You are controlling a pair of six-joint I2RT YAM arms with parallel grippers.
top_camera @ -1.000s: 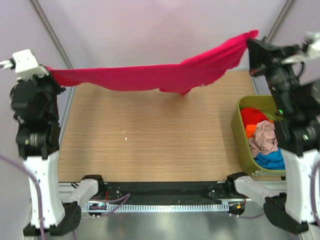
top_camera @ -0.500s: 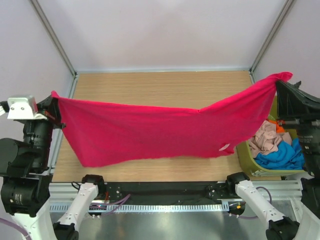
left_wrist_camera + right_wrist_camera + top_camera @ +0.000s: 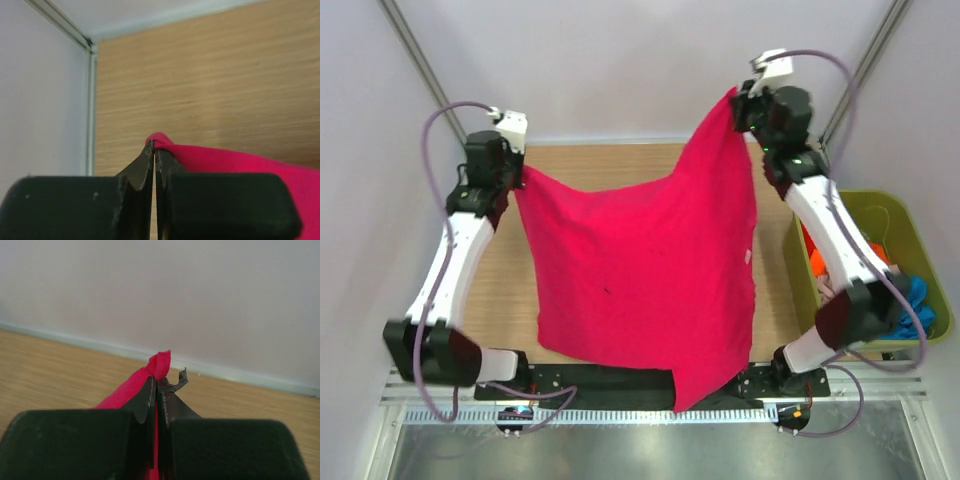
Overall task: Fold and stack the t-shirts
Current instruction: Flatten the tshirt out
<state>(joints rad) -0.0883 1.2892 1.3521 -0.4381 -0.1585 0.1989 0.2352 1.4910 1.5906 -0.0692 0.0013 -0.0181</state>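
No lettering, brand, number or sign could be read in any view. A small white tag [image 3: 748, 257] was seen on the crimson-red t-shirt [image 3: 650, 270], at about 3 o'clock on the hanging cloth, but it was too small for anything printed on it to be made out.

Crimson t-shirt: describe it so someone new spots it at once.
Over the wooden table hangs one big crimson t-shirt, its top edge pinched by the left gripper and the right gripper. Unlike the crumpled shirts in the olive tub at right, it is spread wide and held up.
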